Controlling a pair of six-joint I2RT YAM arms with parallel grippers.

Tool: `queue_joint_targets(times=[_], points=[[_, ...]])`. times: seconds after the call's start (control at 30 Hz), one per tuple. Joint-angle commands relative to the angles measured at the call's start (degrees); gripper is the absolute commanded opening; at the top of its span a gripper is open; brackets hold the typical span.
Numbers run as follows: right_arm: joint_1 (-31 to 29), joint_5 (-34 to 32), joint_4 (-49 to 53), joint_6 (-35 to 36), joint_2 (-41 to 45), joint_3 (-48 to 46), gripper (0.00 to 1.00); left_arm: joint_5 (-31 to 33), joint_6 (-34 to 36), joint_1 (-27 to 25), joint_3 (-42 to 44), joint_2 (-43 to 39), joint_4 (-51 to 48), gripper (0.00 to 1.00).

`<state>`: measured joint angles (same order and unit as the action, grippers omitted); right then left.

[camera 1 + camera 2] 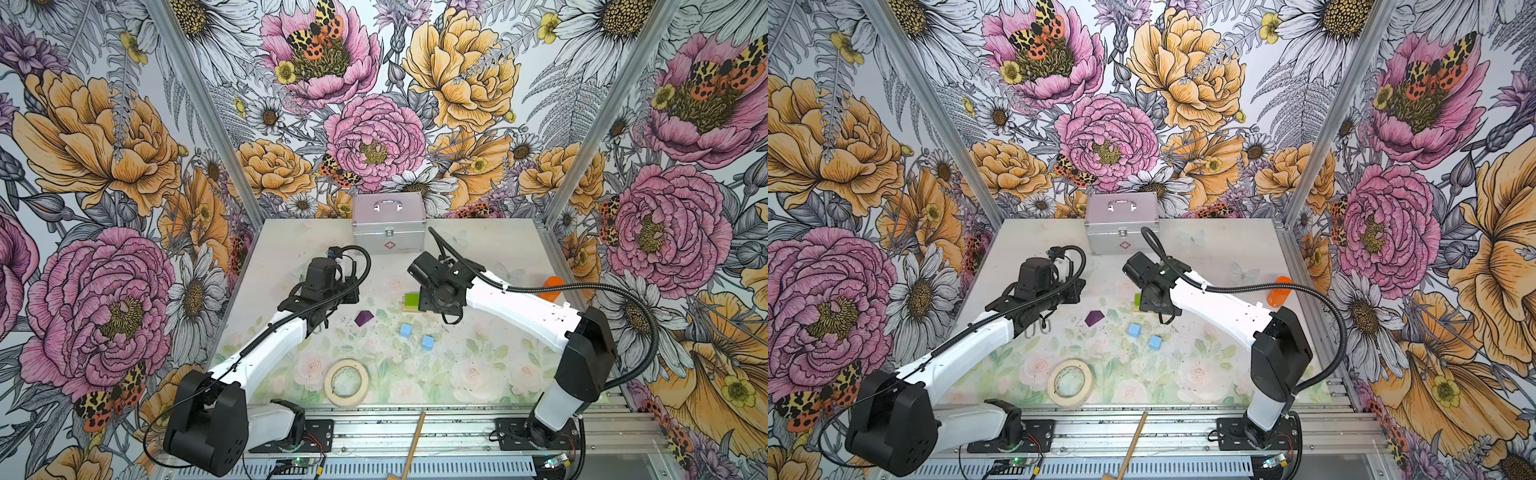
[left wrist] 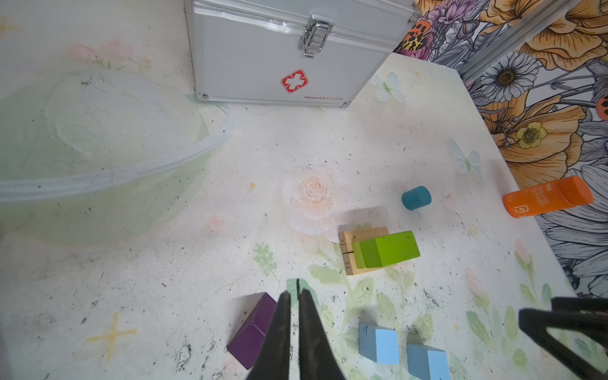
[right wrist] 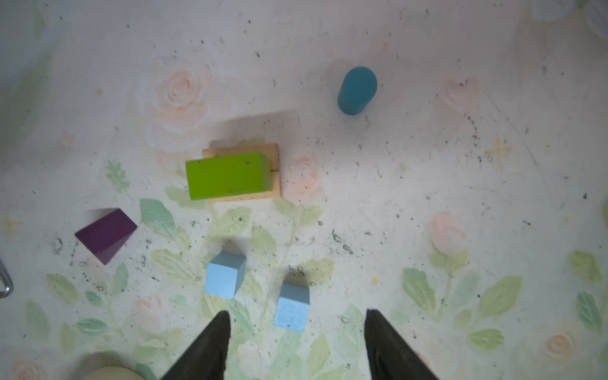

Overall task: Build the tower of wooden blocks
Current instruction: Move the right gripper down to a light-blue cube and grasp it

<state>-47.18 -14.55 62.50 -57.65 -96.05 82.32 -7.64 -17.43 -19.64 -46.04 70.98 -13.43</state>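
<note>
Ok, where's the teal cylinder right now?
In both wrist views the teal cylinder sits alone on the table's right half, just past the green block toward the orange container; the right arm hides it in both top views.

walls: we see floral wallpaper (image 1: pixel 374 124) on three sides, with pink and orange peonies, daisies and moths | frame: aluminium posts (image 1: pixel 203 104) in the corners | counter (image 1: pixel 478 374): pale, faded rose print, dark-speckled | front: we note a metal rail (image 1: pixel 457 432) | light: even, soft shadows
</note>
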Motion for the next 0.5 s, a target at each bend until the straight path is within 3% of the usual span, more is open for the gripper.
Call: queue_joint_targets(times=[0.0,0.23,0.47], points=[[-2.7,-1.7,-0.2,-7.5,1.8,-5.0,0.65,1.1,0.8,-0.6,0.9,-1.6,1.6,0.1],[-5.4,2.0,-11.1,-14.0,2.7,-14.3,0.64,1.7,0.8,-2.4,1.1,-2.4,1.2,0.1],[-6.0,2.3,-14.4,-15.1,0.1,-14.9,0.63,2.4,1.0,-3.4,1.6,-3.6,1.2,0.1]])
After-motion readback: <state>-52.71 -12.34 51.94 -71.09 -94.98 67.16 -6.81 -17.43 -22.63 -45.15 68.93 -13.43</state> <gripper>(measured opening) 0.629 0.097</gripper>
